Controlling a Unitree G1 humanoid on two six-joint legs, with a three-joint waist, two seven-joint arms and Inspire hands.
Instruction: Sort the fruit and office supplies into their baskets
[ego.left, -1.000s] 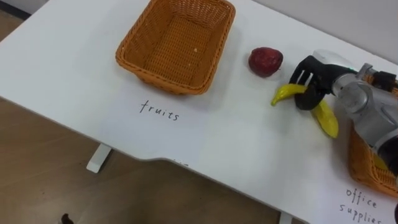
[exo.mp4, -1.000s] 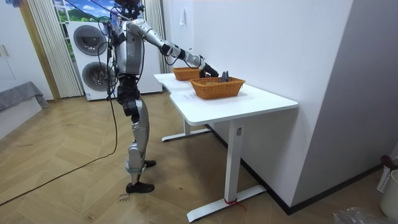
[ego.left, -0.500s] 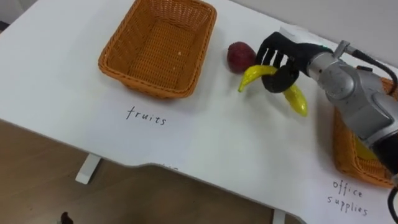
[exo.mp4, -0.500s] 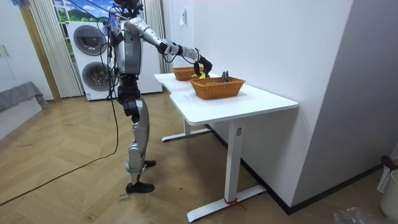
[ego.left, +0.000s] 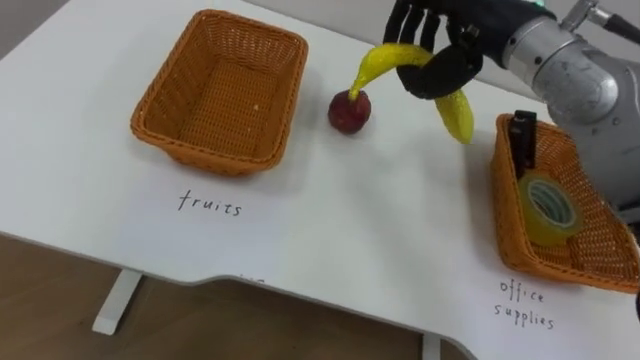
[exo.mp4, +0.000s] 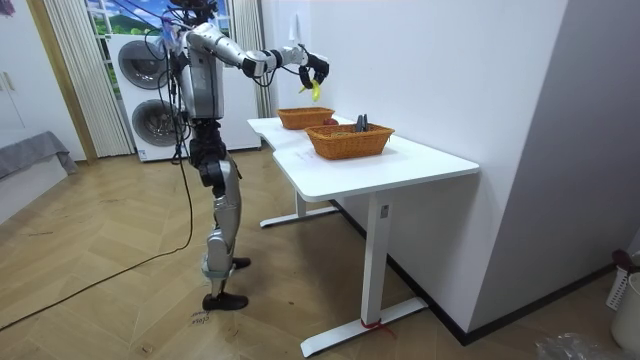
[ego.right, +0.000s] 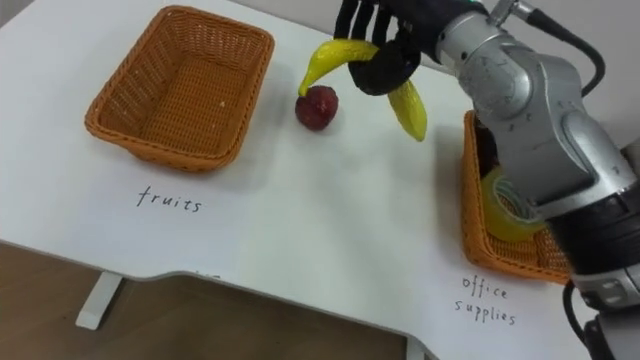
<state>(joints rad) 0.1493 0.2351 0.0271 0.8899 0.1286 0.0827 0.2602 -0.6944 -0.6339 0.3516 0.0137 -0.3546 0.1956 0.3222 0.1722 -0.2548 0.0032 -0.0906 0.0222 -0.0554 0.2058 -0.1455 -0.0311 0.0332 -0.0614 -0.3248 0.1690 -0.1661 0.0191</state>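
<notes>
Since half a second ago the right hand (ego.left: 445, 70) has come up off the table (ego.left: 360, 230) with the banana (ego.left: 383, 58) and swung it closer to the fruit basket (ego.left: 200, 155). The left eye view shows the dark fingers curled around the middle of the banana, both yellow ends poking out. It hangs in the air to the right of the fruit basket, roughly over the red fruit (ego.left: 349, 110), which sits on the table just beside that basket's right wall. The fruit basket looks empty. Well off to its right is the office supplies basket (ego.left: 505, 220), with a tape roll (ego.left: 545, 205) and some black item in it. In the room view the robot is standing at the table's long front side with that arm raised, so the banana (exo.mp4: 315, 90) is pretty high above the table. The right eye view gives the same picture: the grip is on the banana (ego.right: 330, 55) and it hasn't reached the basket's rim yet. My worry is the drop. Let go from that height, or too soon, and it probably lands short of the fruit basket, knocks the red fruit rolling, or bounces back out. With only a mid-body grip it could also twist loose, and coming in low might shove the basket sideways.
</notes>
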